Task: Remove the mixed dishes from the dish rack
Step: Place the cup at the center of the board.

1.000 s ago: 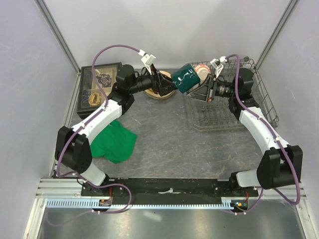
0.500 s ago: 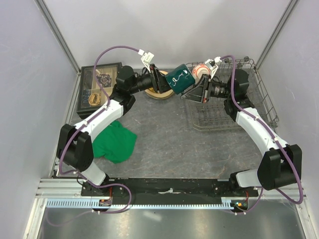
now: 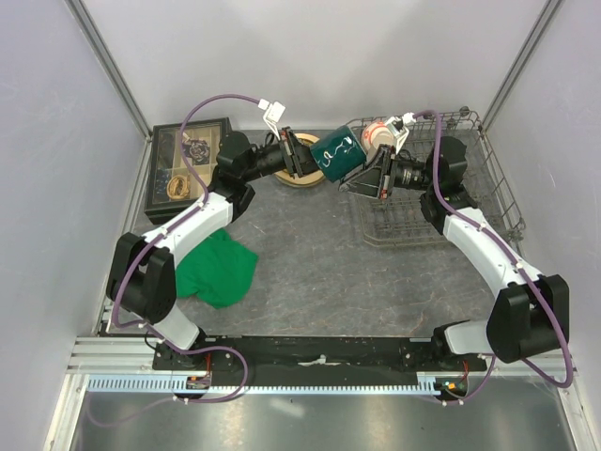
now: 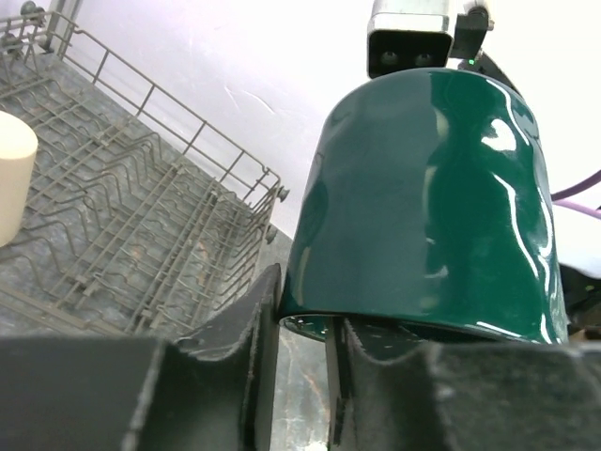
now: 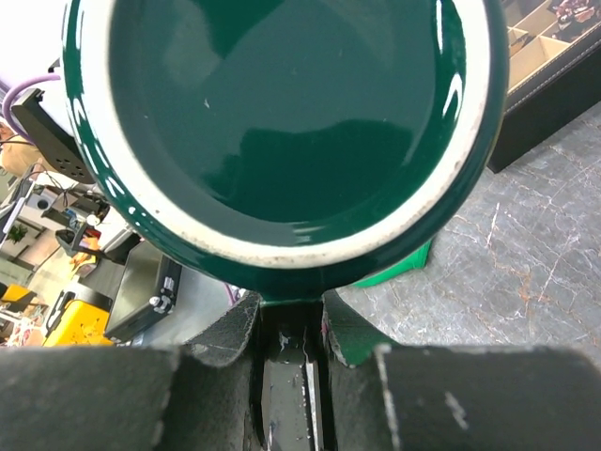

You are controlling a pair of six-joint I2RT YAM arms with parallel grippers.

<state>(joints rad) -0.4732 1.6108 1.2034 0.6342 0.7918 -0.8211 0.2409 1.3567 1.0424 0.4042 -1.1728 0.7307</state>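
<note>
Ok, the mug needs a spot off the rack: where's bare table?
Bare tabletop: between the green cloth and the dish rack, toward the near edge. Crowded at the back: black box, plate, and the mug between left claw and right claw.

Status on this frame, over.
Left end effector closing and right end effector shut on dark green glazed mug. Mug in air beside grey wire dish rack. No obstruction seen.

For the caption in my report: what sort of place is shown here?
Probably a robotics lab test cell, not a kitchen: plain white panel walls on aluminium framing, two white robot arms bolted to a grey table, and a grey wire dish rack staged there.
</note>
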